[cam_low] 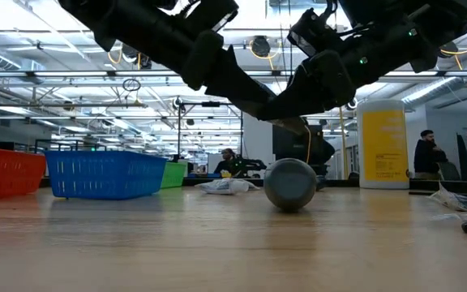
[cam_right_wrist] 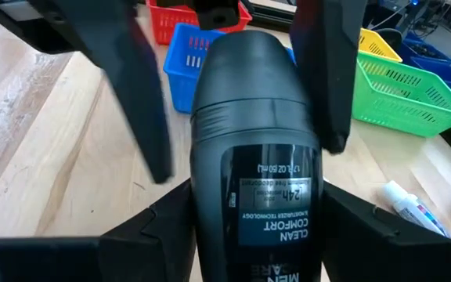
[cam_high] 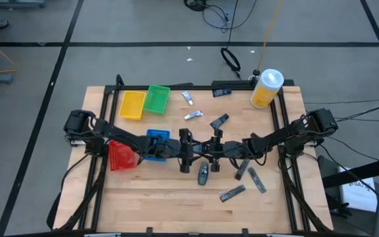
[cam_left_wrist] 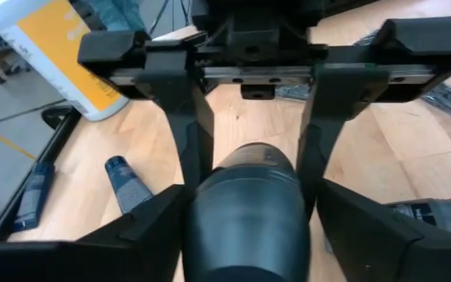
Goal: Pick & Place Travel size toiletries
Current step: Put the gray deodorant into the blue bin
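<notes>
Both arms are meeting mid-counter [cam_high: 143, 204] and there's one dark deodorant stick [cam_right_wrist: 253, 117] hanging between them, up off the wood. My right jaws [cam_right_wrist: 257, 188] are clamped on its label end. My left jaws [cam_left_wrist: 249, 207] sit around the cap end, but honestly I can't tell if they're gripping it or just standing beside it.

So progress-wise, I'd call this early. One item in the air, nothing delivered as far as I can see.

Just beside my jaws, toward the front edge, a rounded dark grey piece [cam_high: 203, 174] lies on the counter. A bit off to my right are three flat dark packets [cam_high: 241, 170], [cam_high: 258, 180] and [cam_high: 232, 193], all loose.

On my left side sit the blue tray [cam_high: 156, 141] and the red tray [cam_high: 120, 156], half under my left arm, so I can't see what's in them.

Farther back there's another dark piece [cam_high: 219, 122] and two little white tubes [cam_high: 193, 116] and [cam_high: 187, 98], untouched. The yellow tray [cam_high: 132, 104] and green tray [cam_high: 156, 99] show nothing inside. A last flat dark piece [cam_high: 221, 92] sits at the back edge, near the big yellow bottle [cam_high: 266, 87].

Basically the whole pile is left to do.
</notes>
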